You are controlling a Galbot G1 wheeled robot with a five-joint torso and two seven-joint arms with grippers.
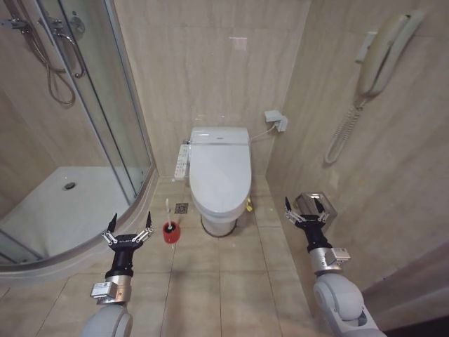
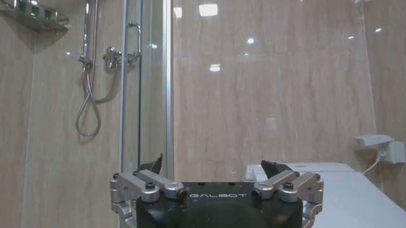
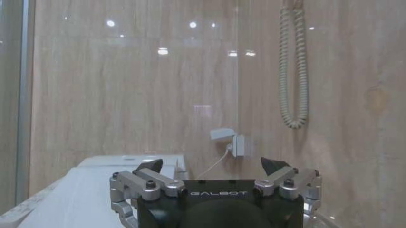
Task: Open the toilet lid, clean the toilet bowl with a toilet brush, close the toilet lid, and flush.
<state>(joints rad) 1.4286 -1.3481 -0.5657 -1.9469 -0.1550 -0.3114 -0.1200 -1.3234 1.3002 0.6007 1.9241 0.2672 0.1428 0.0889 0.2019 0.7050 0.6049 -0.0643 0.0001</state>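
The toilet lid (image 1: pixel 220 172) lies shut over the toilet bowl (image 1: pixel 219 221) at the far wall, and its white top also shows in the left wrist view (image 2: pixel 345 192) and the right wrist view (image 3: pixel 95 190). A long button panel (image 1: pixel 182 161) runs along the bowl's left side. The toilet brush (image 1: pixel 168 208) stands upright in its small red holder cup (image 1: pixel 170 232) on the floor left of the bowl. My left gripper (image 1: pixel 128 229) hangs open just left of the cup, holding nothing. On the other side, my right gripper (image 1: pixel 307 209) is open and empty, right of the bowl.
A curved glass shower enclosure (image 1: pixel 105 105) with a white tray (image 1: pixel 63 203) fills the left. A wall phone (image 1: pixel 379 56) with a coiled cord hangs on the right wall, and a metal wall-mounted box (image 1: pixel 316 205) sits below it. A wall socket (image 1: pixel 277 119) is behind the toilet.
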